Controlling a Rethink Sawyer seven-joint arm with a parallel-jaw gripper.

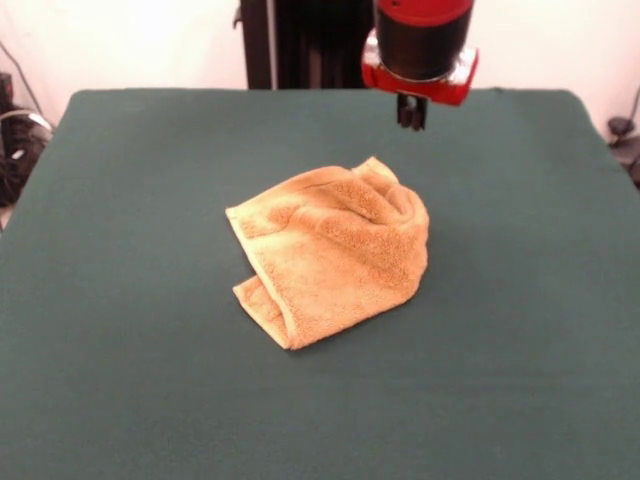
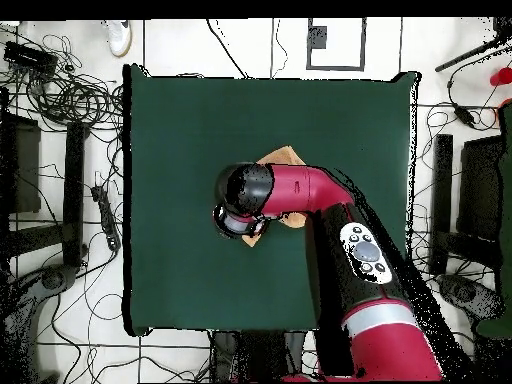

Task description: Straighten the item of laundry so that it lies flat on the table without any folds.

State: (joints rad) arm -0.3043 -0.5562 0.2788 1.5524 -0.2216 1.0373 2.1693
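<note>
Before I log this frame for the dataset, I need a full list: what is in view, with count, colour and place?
towel: one, orange-tan, crumpled and folded over itself near the middle of the table; in the overhead view mostly hidden under the arm, parts showing on both sides of it.
table: one, covered in dark green cloth, filling most of the front view.
cables: many, black, on the light floor around the table in the overhead view.
arm: one, red and black, reaching from the picture's bottom over the table in the overhead view.
gripper: one, dark, below the red wrist, above the table behind the towel's far edge, not touching it; shut.
</note>
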